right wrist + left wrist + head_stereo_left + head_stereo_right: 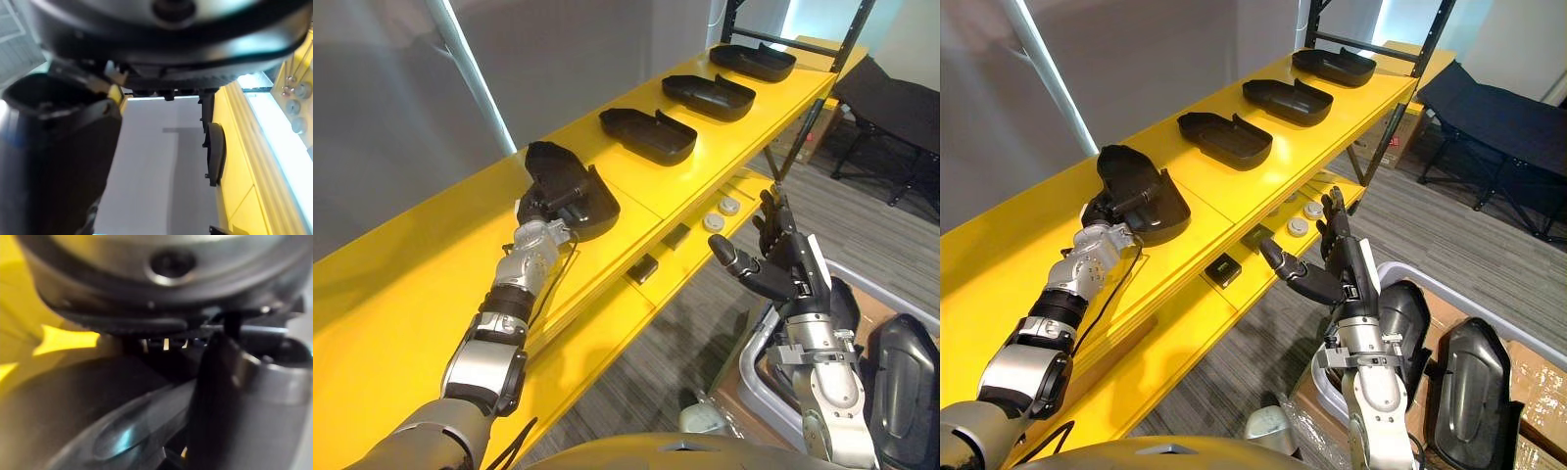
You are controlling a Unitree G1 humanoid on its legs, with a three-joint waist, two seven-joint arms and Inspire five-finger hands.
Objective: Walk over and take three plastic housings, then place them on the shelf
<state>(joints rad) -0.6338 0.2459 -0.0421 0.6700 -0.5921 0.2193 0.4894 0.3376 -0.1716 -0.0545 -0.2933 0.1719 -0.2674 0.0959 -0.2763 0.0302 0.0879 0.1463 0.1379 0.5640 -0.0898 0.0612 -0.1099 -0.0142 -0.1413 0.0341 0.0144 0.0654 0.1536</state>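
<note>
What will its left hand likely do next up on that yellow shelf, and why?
Probably let go and draw back: the left hand grips a housing that looks already down on the shelf, in line with three others. The right hand hangs open.

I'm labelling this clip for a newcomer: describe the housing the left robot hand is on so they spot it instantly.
Along the top of the long yellow shelf runs a row of black plastic housings. Take the housing at the row's near end. Only it has the left robot hand clamped on its edge.
</note>
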